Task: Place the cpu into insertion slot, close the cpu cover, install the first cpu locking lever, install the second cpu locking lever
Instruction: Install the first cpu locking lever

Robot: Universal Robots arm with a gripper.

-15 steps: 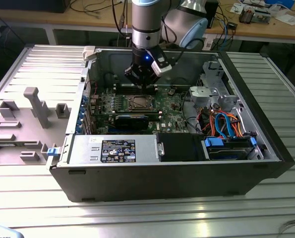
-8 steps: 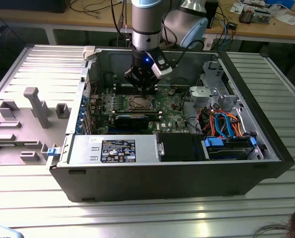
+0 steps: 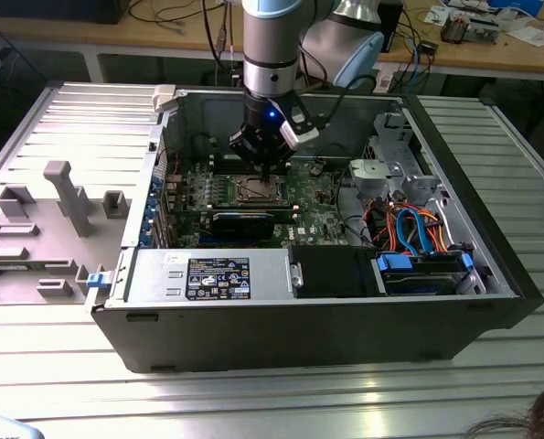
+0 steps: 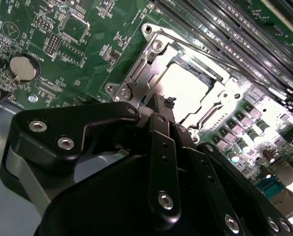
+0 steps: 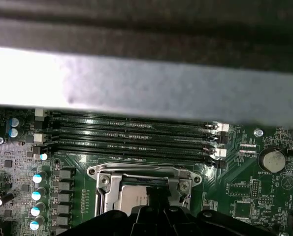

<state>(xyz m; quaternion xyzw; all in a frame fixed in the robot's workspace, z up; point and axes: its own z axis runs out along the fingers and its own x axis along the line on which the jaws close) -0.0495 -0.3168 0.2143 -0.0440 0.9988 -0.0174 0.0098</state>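
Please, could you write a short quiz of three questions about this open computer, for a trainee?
1. True or false: the black robot hand hangs outside the dark grey metal computer case.
2. What shows through the window of the thin silvery square metal cover frame? A) a fan B) the flat silvery-grey square cpu C) a black card
3. Fill in: the round silvery coin battery sits on the green ____.
Key: 1 false, it is inside, above the square silvery-rimmed socket; 2 B; 3 motherboard.
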